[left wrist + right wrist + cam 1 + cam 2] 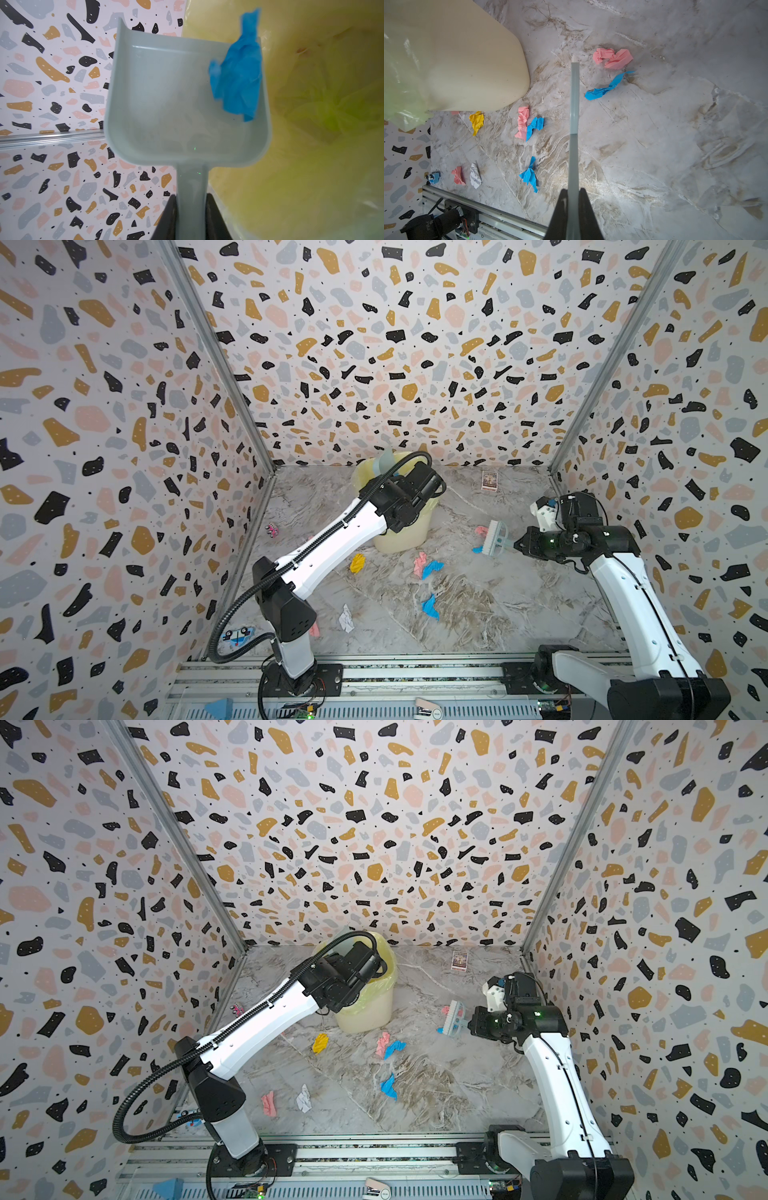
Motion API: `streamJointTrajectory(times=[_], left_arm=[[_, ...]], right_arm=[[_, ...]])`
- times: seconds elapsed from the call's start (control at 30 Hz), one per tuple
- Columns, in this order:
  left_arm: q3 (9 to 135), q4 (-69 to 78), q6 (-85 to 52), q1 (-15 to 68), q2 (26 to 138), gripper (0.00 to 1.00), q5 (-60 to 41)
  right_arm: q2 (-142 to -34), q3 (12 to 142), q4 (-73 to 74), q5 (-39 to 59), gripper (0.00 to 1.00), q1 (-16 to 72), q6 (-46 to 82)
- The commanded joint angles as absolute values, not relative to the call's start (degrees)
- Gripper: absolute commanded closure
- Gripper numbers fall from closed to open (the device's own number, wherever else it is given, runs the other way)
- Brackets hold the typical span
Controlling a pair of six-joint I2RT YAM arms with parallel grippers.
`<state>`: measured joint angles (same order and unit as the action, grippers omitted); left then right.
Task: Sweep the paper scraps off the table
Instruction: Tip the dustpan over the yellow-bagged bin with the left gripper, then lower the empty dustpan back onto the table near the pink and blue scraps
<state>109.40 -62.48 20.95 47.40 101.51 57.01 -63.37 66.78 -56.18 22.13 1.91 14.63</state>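
Observation:
My left gripper (191, 199) is shut on the handle of a grey dustpan (166, 99), tilted over the cream bin (401, 537) with a yellow-green liner (322, 104). A blue paper scrap (236, 79) lies at the pan's edge on the bin side. My right gripper (573, 193) is shut on the handle of a small brush (494, 537), held at the table's (519, 614) right with pink (481, 529) and blue (477, 549) scraps beside its bristles. More scraps lie mid-table: yellow (357, 563), pink (419, 563), blue (432, 568), blue (430, 608), white (346, 618), pink (269, 1103).
A printed card (489, 480) lies near the back wall. A pink-and-black toy (271, 529) sits by the left wall and a small blue car toy (237, 637) at the front left corner. A metal rail (415, 672) bounds the front; terrazzo walls close the other sides.

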Motion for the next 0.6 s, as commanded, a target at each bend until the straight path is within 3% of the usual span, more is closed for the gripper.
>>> streamJointTrajectory(times=[0.0,0.33,0.57], left_arm=[[107.97,-60.49,23.91,47.71,101.51,1.0,63.35],[108.49,-59.92,23.19,48.21,100.14,1.0,64.78],[116.59,-60.66,18.01,49.15,99.26,1.0,57.57]], right_arm=[[-62.88,67.43,-56.07,22.68,1.0,2.21,13.94],[-62.45,66.38,-55.42,23.22,1.0,2.33,14.3],[-62.26,65.92,-54.81,22.11,1.0,2.39,14.59]])
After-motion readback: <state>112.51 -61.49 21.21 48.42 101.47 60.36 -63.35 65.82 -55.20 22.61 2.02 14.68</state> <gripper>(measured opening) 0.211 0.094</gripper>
